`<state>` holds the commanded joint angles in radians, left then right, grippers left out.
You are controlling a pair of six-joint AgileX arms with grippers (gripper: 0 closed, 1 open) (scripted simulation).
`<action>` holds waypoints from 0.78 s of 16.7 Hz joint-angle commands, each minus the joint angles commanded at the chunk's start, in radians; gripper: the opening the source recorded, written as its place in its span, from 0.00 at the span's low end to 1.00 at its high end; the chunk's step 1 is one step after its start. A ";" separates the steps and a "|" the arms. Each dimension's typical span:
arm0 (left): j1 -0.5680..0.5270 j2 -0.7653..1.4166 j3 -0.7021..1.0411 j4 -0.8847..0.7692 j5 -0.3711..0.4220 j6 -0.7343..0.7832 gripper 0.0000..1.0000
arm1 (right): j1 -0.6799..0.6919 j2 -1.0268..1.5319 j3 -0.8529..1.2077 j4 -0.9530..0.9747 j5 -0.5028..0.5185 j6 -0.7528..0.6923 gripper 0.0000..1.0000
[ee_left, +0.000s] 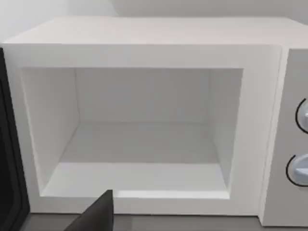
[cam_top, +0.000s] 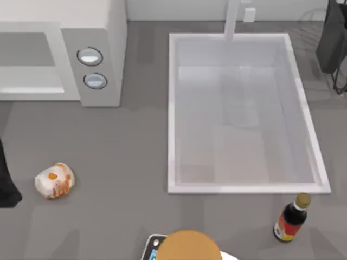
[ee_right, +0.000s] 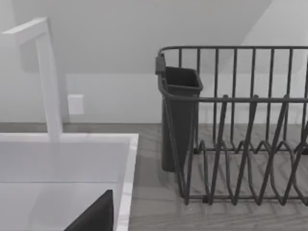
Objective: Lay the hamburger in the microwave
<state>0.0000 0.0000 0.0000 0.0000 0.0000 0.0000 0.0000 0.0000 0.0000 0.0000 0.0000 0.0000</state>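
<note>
While the hamburger (cam_top: 54, 180) sits untouched on the table's near left, the microwave (cam_top: 100, 32) at far left stands open and empty; nothing done yet. Left arm parked at left edge, grip state: cannot tell.

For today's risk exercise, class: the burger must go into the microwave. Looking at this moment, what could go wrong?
1. The hamburger is small and rounded, lying alone on the counter; a pinch off its middle might roll it away.
2. The microwave cavity has a raised front lip; a low approach might catch the burger there.
3. The big tan dome sits nearby at the counter's front edge; a wide swing might hit it.
</note>
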 joint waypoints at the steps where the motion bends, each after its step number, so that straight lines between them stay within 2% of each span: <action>1: 0.000 0.000 0.000 0.000 0.000 0.000 1.00 | 0.000 0.000 0.000 0.000 0.000 0.000 1.00; 4: -0.012 0.033 0.032 -0.012 -0.001 0.017 1.00 | 0.000 0.000 0.000 0.000 0.000 0.000 1.00; 7: -0.047 0.159 0.157 -0.067 -0.004 0.080 1.00 | 0.000 0.000 0.000 0.000 0.000 0.000 1.00; 10: -0.091 0.380 0.359 -0.171 -0.009 0.177 1.00 | 0.000 0.000 0.000 0.000 0.000 0.000 1.00; 13: -0.132 0.690 0.595 -0.319 -0.015 0.299 1.00 | 0.000 0.000 0.000 0.000 0.000 0.000 1.00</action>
<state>-0.1321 0.6904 0.5947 -0.3185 -0.0151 0.2992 0.0000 0.0000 0.0000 0.0000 0.0000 0.0000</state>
